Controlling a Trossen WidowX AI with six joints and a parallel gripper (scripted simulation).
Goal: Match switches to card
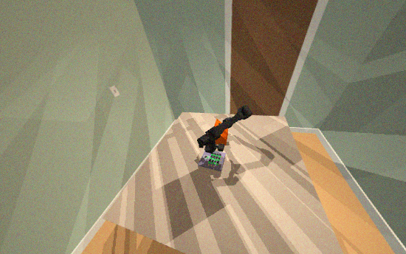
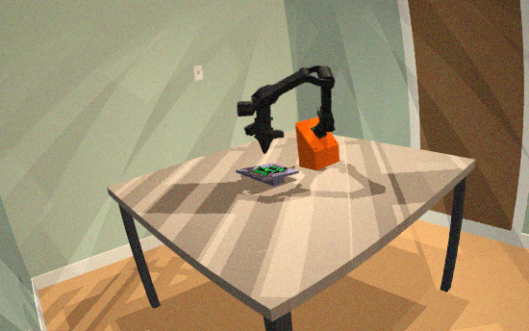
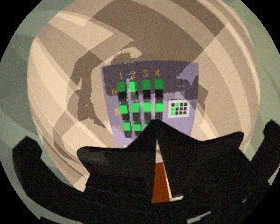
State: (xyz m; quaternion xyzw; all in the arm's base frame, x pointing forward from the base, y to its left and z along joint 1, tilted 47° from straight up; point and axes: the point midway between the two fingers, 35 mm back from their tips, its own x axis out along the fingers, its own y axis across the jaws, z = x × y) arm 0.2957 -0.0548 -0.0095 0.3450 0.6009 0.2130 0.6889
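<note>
Blk jointed arm, blk pointed fingers, orange wedge base

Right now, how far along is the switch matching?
Apparently done: switch A2 matches the card, its bright green half seemingly raised. In hand: the shut gripper hangs above the panel, pressing nothing. Left: unclear; the gripper hides part of the nearest row.
</note>
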